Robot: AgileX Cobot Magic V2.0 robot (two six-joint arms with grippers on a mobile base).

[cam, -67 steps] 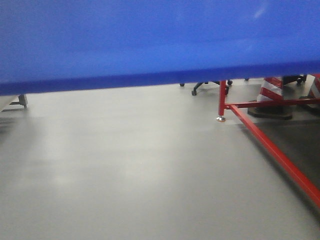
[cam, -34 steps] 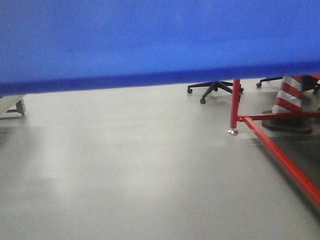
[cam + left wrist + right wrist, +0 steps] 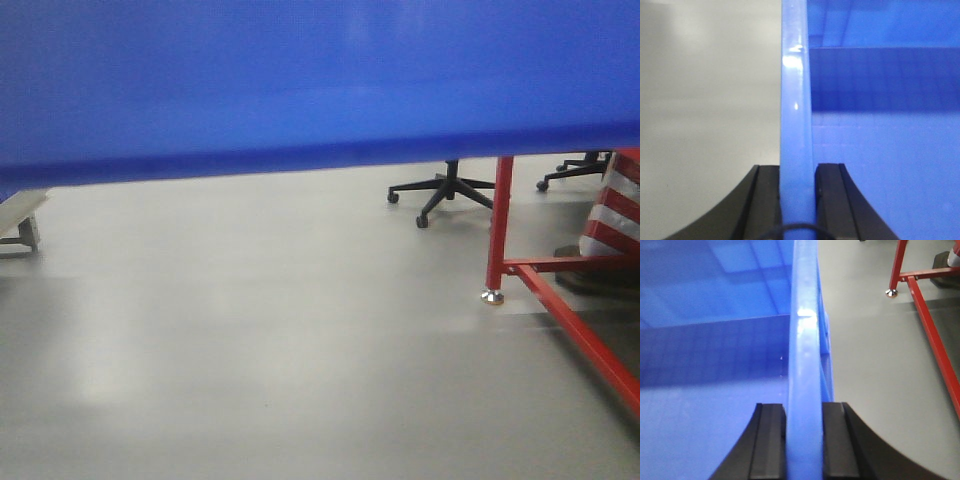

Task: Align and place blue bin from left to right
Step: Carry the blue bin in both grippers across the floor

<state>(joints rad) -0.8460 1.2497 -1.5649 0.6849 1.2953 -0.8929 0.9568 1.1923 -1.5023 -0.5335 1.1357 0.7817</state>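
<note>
The blue bin point(image 3: 320, 80) fills the top of the front view as a wide smooth blue wall held off the grey floor. In the left wrist view its left rim point(image 3: 796, 100) runs up between the black fingers point(image 3: 767, 200), and my left gripper point(image 3: 797, 200) is shut on it. The bin's inside point(image 3: 880, 125) lies to the right of that rim. In the right wrist view the right rim point(image 3: 804, 340) passes between the black fingers point(image 3: 840, 440), with my right gripper point(image 3: 804, 440) shut on it and the bin's inside point(image 3: 715, 340) to the left.
A red metal frame point(image 3: 560, 310) with a foot point(image 3: 491, 296) stands at the right on the floor, also in the right wrist view as the red frame point(image 3: 930, 330). An office chair base point(image 3: 443, 192), a red-white striped cone point(image 3: 615, 215) and a grey ramp point(image 3: 20, 225) at left.
The floor scene has slid: the red frame, chair base and cone have shifted right and down in the front view, the grey ramp leftward. The bin stays gripped at both rims.
</note>
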